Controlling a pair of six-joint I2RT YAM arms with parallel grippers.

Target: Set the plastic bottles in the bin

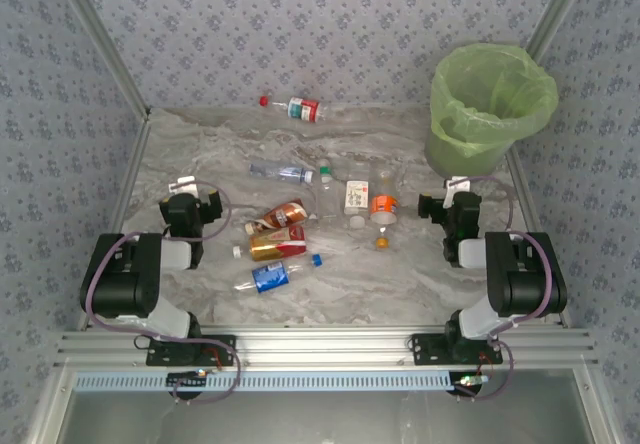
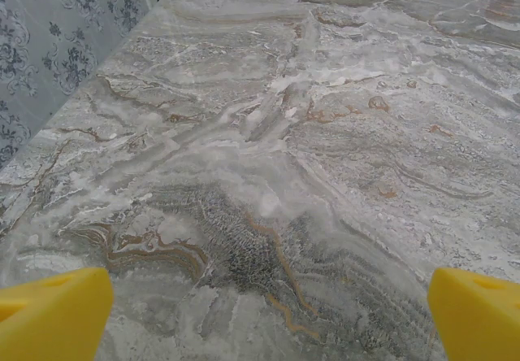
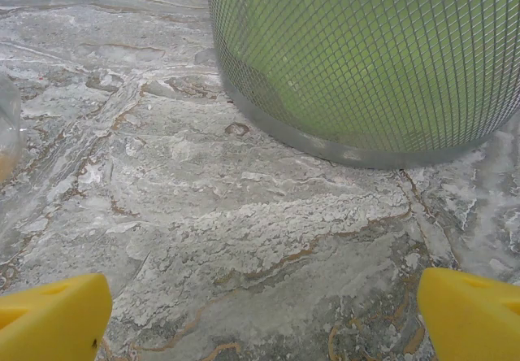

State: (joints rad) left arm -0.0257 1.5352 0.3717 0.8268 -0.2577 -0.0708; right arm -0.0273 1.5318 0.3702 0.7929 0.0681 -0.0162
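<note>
Left hand (image 2: 266, 316), right hand (image 3: 262, 316) spread wide; bottles (image 1: 280, 216) on table (image 1: 350, 284), near green-lined bin (image 1: 468, 152).

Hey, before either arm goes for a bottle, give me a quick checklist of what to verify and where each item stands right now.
1. Left fingers open, nothing between them: ok.
2. Right fingers open, nothing between them: ok.
3. Bin upright, mouth unobstructed: ok.
4. Table bare between the right arm's fingertips and the bin: ok.
5. Blue-label bottle clear of the amber bottle beside it: cannot tell.
6. Red-capped bottle by the far wall within reach: cannot tell.
</note>
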